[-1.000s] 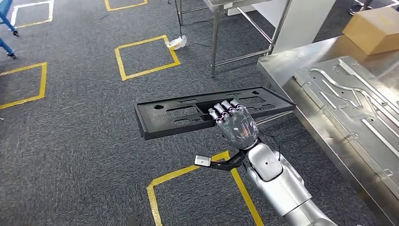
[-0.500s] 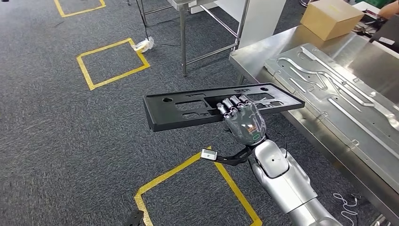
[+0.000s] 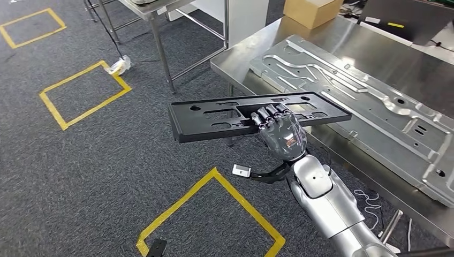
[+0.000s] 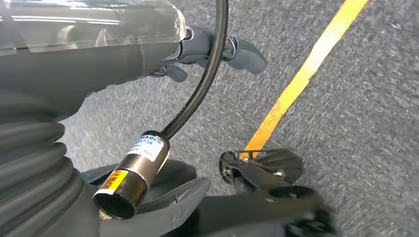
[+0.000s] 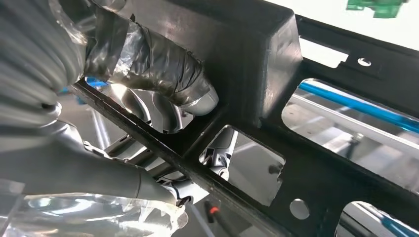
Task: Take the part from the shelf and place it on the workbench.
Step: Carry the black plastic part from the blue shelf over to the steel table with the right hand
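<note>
Gripping the black part (image 3: 214, 118), right robot hand (image 3: 281, 135), seemingly level.

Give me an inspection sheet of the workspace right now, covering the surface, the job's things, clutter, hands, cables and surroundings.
Surface: steel workbench, with a large pressed metal panel lying on it.
Job's things: long black plastic part, roughly level, over the carpet, one end at the workbench's near edge, not set down.
Clutter: cardboard box at the bench's far end; crumpled wrapper on the carpet.
Hands: right hand grips the part, fingers over its top; left hand hangs above the floor, holding nothing that can be seen.
Cables: white cord on the floor under the bench.
Surroundings: grey carpet with yellow tape squares; metal table legs.
</note>
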Robot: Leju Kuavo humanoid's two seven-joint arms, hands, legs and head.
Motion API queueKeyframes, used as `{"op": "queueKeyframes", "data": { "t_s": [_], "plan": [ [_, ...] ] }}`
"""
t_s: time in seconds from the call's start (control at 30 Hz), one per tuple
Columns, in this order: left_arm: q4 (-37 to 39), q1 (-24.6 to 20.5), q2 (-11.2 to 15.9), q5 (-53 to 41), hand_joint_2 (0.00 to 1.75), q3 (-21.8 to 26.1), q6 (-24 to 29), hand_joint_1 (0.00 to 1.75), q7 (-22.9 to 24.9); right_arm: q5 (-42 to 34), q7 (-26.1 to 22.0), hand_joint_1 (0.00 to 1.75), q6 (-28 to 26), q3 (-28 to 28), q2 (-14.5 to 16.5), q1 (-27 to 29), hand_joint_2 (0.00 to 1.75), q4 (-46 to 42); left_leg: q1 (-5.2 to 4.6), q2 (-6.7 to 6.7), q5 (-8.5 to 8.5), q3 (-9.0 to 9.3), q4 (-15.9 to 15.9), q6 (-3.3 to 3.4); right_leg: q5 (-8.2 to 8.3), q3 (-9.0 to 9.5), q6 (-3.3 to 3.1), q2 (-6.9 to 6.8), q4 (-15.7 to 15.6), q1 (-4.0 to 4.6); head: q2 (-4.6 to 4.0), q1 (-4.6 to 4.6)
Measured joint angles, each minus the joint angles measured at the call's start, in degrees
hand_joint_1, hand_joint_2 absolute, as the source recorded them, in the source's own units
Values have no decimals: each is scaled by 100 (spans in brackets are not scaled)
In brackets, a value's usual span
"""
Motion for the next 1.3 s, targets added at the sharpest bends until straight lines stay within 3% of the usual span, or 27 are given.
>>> {"op": "queueKeyframes", "data": {
  "t_s": [0.07,0.13,0.2,0.27,0.3,0.33,0.4,0.47,0.5,0.53,0.57,0.63,0.7,0.77,0.8,0.87,0.93,1.0,1.03,1.07,1.1,1.17,1.23,1.3],
  "plan": [
    [0,-1,2,-3,175,0,2,0,2,0,-1,175,1,0,-1,1,175,4,4,-80,426,177,-529,22,-20,2,20,183,41,-9,0,1],
    [0,-5,5,-5,175,0,3,0,2,0,1,175,1,0,0,-4,175,7,24,-338,733,455,-1215,60,-47,-24,68,339,98,-16,0,3],
    [0,-9,5,-7,175,0,3,0,4,0,3,175,1,-2,-2,0,175,8,27,-480,759,566,-1464,97,-41,-73,137,466,113,-35,0,2],
    [0,-25,-2,-10,175,0,7,0,5,0,8,175,0,-6,-18,19,175,7,31,-366,784,594,-1521,157,-15,-108,208,564,84,-52,0,1],
    [0,-34,-6,-12,175,0,12,0,5,0,11,175,-1,-9,-30,26,175,3,42,-301,805,610,-1561,198,-37,-129,239,492,108,-41,0,8],
    [0,-42,-12,-14,175,0,16,0,4,0,13,175,-1,-11,-41,25,175,-1,56,-227,827,631,-1608,240,-113,-188,269,337,222,-26,0,26],
    [0,-40,-16,-16,175,0,21,0,4,0,16,175,-2,-13,-49,19,175,-8,53,-82,839,661,-1658,289,-413,-456,334,-57,782,-25,0,61],
    [0,-25,-14,-16,175,0,23,0,14,0,17,175,-1,-11,-49,39,175,-8,41,81,818,674,-1657,302,-661,-796,398,-215,1451,-63,0,73],
    [0,-21,-14,-16,175,0,25,0,20,0,17,175,-1,-11,-50,56,175,-8,41,160,801,683,-1653,299,-652,-869,419,-246,1578,-80,0,74],
    [0,-21,-16,-17,175,-1,26,0,26,0,17,175,0,-11,-52,69,175,-8,41,236,781,701,-1648,292,-529,-821,432,-275,1476,-94,0,74],
    [0,-24,-19,-17,175,-1,26,0,31,0,17,175,1,-11,-54,74,175,-8,42,308,755,729,-1643,278,-331,-667,434,-325,1171,-102,0,74],
    [0,-29,-22,-19,175,-2,26,0,38,0,17,175,1,-11,-57,60,175,-9,24,437,693,793,-1631,225,-15,-270,396,-573,396,-57,0,75],
    [0,-35,-22,-20,175,-2,28,0,44,0,17,175,3,-11,-55,46,175,-11,-13,553,643,841,-1632,154,41,-94,322,-726,43,11,0,68],
    [0,-42,-23,-21,175,-3,31,0,51,0,15,175,5,-11,-60,48,175,-11,-30,681,607,889,-1646,93,27,-85,247,-614,23,27,0,60],
    [0,-48,-23,-21,175,-4,32,0,53,0,14,175,4,-11,-63,51,175,-16,-21,668,566,907,-1626,64,29,-69,214,-552,5,14,0,61],
    [0,-58,-23,-22,175,-4,36,0,59,0,17,175,2,-10,-62,38,175,-36,10,402,344,791,-1310,23,34,-30,127,-456,-27,-27,0,56],
    [0,-46,-22,-15,175,-4,37,0,80,2,39,175,1,-2,-58,28,175,-54,27,80,-19,398,-537,8,22,-13,70,-374,-27,-35,0,45],
    [0,-14,-22,-3,175,-4,37,0,118,4,69,175,1,9,-57,41,175,-58,27,1,-180,-1,117,3,4,-9,50,-281,-8,-20,0,39],
    [0,1,-21,2,175,-4,37,0,145,4,87,175,1,16,-58,47,175,-58,27,-3,-89,-69,152,9,-7,-7,48,-238,5,-14,0,39],
    [0,10,-20,6,175,-4,37,0,177,4,106,175,1,23,-58,47,175,-58,27,-2,110,-24,-44,21,-21,-1,52,-199,22,-12,0,39],
    [0,12,-19,9,175,-4,37,0,210,4,122,175,1,33,-58,42,175,-58,27,-5,379,122,-436,37,-41,7,67,-167,44,-13,0,39],
    [0,6,-16,11,175,-4,37,0,266,4,156,175,1,55,-58,22,175,-58,22,-23,712,422,-1156,79,-85,0,115,-122,103,-3,0,40],
    [0,10,-18,15,175,-4,39,0,312,4,185,175,1,85,-58,1,175,-58,11,-41,767,524,-1421,113,-101,-29,149,-101,142,12,0,43],
    [0,26,-21,20,175,-3,44,0,365,4,203,175,1,122,-58,-18,175,-58,-3,-48,793,524,-1458,127,-95,-37,119,-102,140,18,0,44]
  ]
}}
